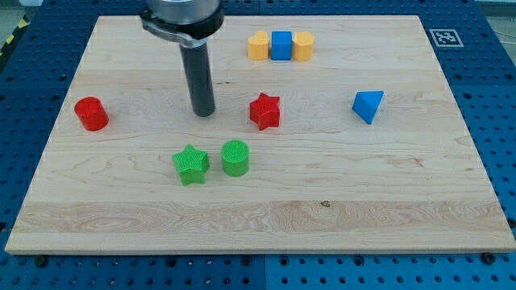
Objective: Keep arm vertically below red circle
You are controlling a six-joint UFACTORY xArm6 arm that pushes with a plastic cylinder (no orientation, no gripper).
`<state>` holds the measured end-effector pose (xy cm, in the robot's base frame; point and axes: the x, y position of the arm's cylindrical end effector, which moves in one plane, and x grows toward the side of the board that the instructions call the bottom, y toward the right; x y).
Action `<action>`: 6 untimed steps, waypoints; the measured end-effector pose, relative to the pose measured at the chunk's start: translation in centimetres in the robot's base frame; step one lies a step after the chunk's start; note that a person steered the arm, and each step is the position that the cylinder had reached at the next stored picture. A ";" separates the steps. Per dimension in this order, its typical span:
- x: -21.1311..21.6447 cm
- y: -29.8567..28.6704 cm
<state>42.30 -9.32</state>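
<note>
While the pale wooden surface (266,217) lies lit from edge to edge, the red plastic circle, a short cylinder (91,113), stands at middle left of the frame, near the board's left edge. Right of it, and well apart, my tip (203,112) rests on the wood at centre-left, roughly level with the red circle rather than beneath it. No gripper is fitted, only the plain dark rod, so nothing opens or closes. Lower centre sit a green star block (191,164) and a green cylinder (235,158); a red star block (264,111) stands just right of centre. To do this step well, the tip should probably travel toward the lower left of the frame, passing left of the green star, and stop below the red circle without nudging it. Yellow, blue and yellow blocks (280,45) cluster at upper centre; a blue triangular block (368,105) sits at right.
</note>
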 end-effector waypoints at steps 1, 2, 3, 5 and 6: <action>1.3 -1.9; 2.9 -3.9; 4.7 -6.0; 8.3 -10.0; 10.2 -12.1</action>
<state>52.53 -21.46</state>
